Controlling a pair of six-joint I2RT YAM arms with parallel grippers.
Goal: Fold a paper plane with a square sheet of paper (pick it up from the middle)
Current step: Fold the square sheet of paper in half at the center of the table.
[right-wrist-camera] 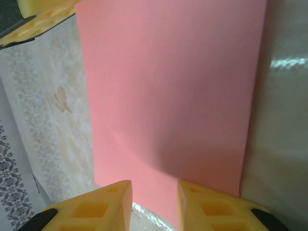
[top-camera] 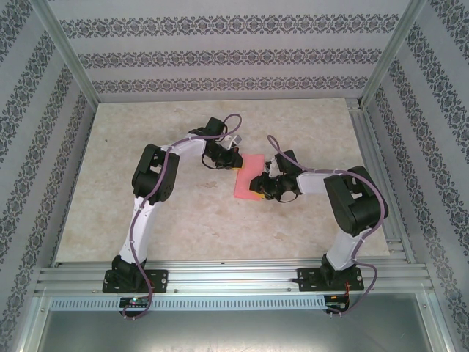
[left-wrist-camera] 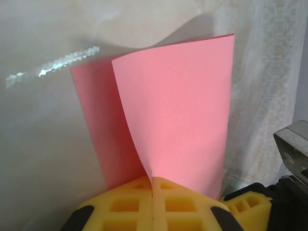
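The square sheet of paper [top-camera: 248,178], pink-red, lies mid-table between the two arms, bent over into two loose layers. My left gripper [top-camera: 236,163] meets its far end. In the left wrist view my left gripper [left-wrist-camera: 152,180] is shut, its yellow pads pinching the paper [left-wrist-camera: 183,110] where the two layers meet; one layer curls up to the right, the other lies flatter to the left. My right gripper [top-camera: 258,192] sits at the sheet's near end. In the right wrist view my right gripper [right-wrist-camera: 154,192] stands open, the paper's [right-wrist-camera: 168,96] near edge showing in the gap.
The beige marble-patterned tabletop [top-camera: 183,220] is bounded by aluminium rails [top-camera: 234,275] and patterned walls. A yellow finger of the right gripper [left-wrist-camera: 245,204] shows at the lower right of the left wrist view. A left finger [right-wrist-camera: 43,17] shows at the upper left of the right wrist view.
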